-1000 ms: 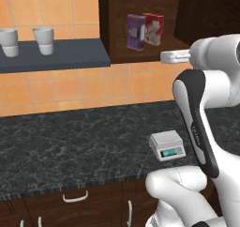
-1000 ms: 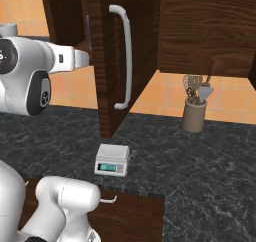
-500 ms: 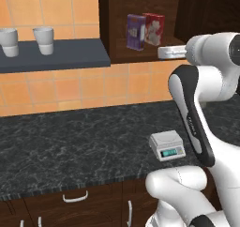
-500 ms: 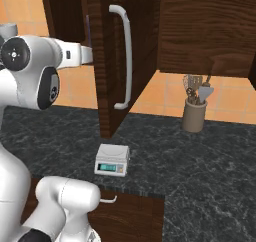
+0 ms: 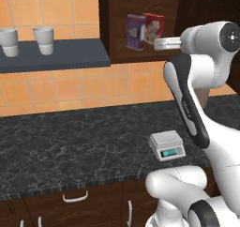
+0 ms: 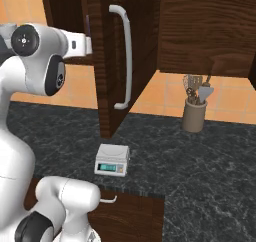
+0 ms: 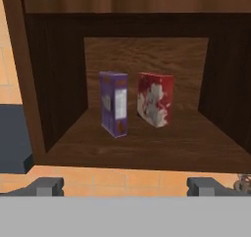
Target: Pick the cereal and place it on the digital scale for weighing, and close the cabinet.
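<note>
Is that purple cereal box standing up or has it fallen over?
Upright. The cereal stands on its narrow base on the cabinet shelf, beside the red box, also standing, not touching it.

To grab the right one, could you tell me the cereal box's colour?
Purple; the cereal box shows best in the hand view.

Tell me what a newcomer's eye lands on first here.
The open cabinet stands out, with the purple cereal upright on its shelf beside a red box, the two apart. The claw faces them from outside the cabinet, its fingers wide. Below, the digital scale sits bare on the dark counter.
</note>
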You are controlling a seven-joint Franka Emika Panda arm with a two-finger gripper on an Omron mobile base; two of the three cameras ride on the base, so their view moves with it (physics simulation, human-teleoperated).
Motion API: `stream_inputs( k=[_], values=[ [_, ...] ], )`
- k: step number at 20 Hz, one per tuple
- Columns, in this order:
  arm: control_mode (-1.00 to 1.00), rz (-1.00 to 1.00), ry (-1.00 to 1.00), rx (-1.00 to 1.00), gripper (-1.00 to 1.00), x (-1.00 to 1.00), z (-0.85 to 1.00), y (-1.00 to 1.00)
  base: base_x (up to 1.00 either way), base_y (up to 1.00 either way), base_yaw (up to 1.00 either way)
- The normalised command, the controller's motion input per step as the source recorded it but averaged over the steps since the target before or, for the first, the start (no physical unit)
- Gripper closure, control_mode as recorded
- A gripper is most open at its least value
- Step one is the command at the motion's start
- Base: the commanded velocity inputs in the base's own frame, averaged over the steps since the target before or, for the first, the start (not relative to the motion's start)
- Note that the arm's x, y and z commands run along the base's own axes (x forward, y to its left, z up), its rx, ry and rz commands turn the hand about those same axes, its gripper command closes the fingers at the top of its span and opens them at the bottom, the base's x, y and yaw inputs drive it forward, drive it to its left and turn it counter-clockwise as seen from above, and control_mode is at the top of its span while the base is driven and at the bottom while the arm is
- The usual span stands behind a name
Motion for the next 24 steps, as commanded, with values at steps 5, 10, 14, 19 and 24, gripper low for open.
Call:
stream_inputs(
  k=[5,10,14,19,24],
  values=[
    [-1.0,0.0,0.0,0.0,-1.0,0.39,0.0,0.0,0.0,0.0,0.0],
    [-1.0,0.01,0.0,0.01,-1.0,0.38,0.0,0.0,0.0,0.0,0.0],
    [-1.0,0.02,0.0,0.0,-1.0,0.48,-0.03,0.0,0.0,0.0,0.0],
    [-1.0,0.05,0.0,0.04,-1.0,0.49,0.0,0.02,0.0,0.0,0.0],
    [-1.0,0.06,0.0,0.05,-1.0,0.43,-0.12,0.0,0.0,0.0,0.0]
  ],
)
